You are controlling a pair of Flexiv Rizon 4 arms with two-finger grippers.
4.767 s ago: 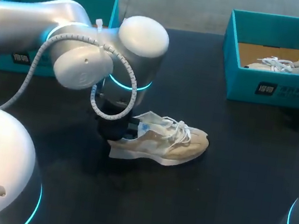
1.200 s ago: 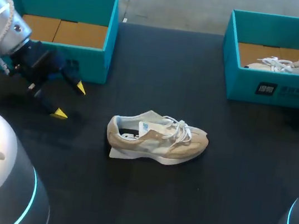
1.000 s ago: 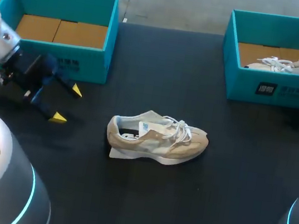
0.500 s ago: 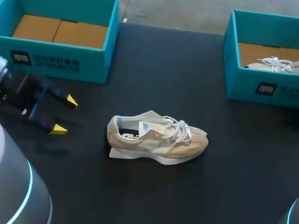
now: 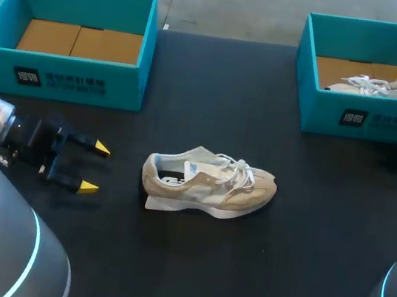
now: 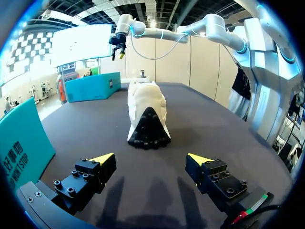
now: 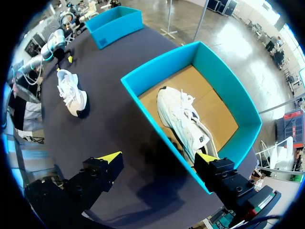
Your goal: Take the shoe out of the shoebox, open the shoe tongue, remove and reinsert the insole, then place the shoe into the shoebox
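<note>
The shoe (image 5: 207, 187) is out; my left claw (image 5: 95, 168) sits wide, empty, at its 9 o'clock. Next, I reckon: grip the heel.

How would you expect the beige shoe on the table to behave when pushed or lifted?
The shoe probably feels light; its fabric upper looks soft, so the collar may fold. Upright on a flat sole, it likely slides rather than tips. Loose laces may dangle.
</note>
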